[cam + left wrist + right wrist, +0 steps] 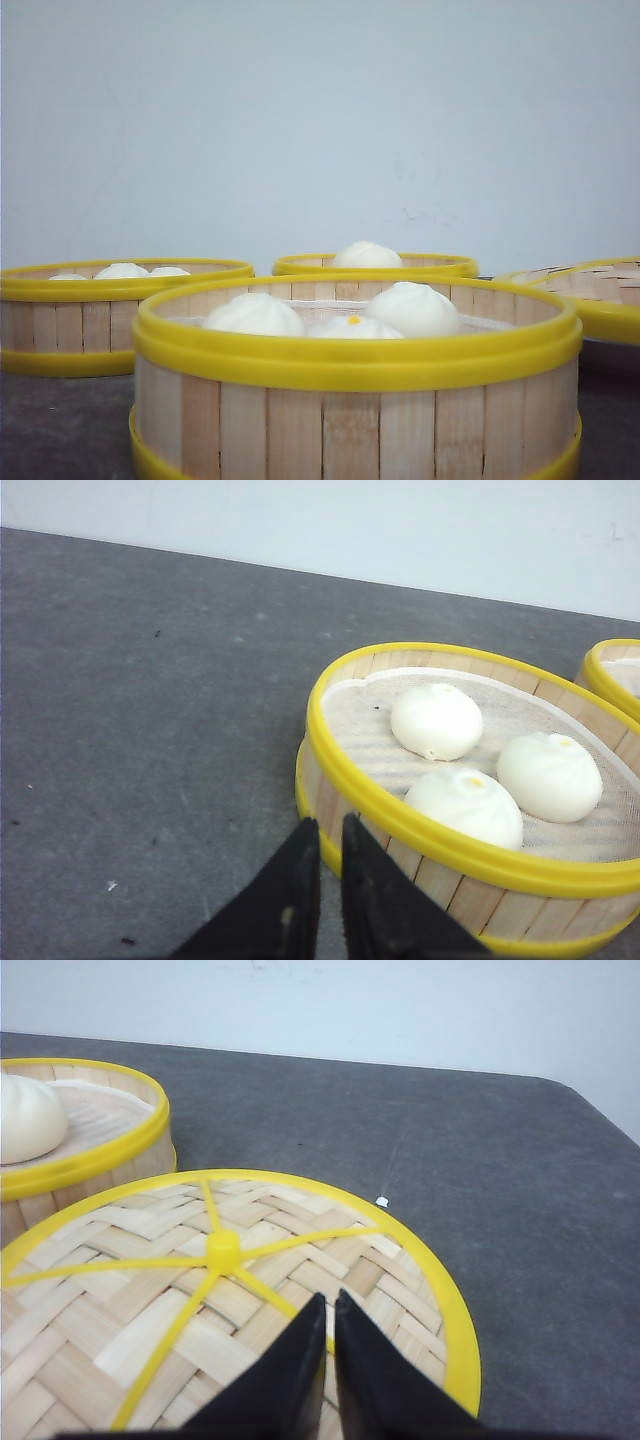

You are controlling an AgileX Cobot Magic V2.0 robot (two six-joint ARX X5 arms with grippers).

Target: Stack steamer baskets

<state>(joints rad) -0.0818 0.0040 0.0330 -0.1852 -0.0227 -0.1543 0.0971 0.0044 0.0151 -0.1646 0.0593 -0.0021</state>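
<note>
Steamer baskets (350, 400) unstacked, rightmost cut off (both hands (330, 855) (330, 1325) pinched shut, empty).

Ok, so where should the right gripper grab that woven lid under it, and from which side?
Probably the yellow hub at the lid's centre, from straight above. The lid lies flat, its rim low and wide, and the spokes meet at that raised knob. The right gripper looks shut and would need to open first.

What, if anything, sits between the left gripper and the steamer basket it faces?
Nothing visible. In the left wrist view the left gripper, fingers nearly together, sits just outside the wall of the steamer basket holding three buns, with only bare grey table beside it.
</note>
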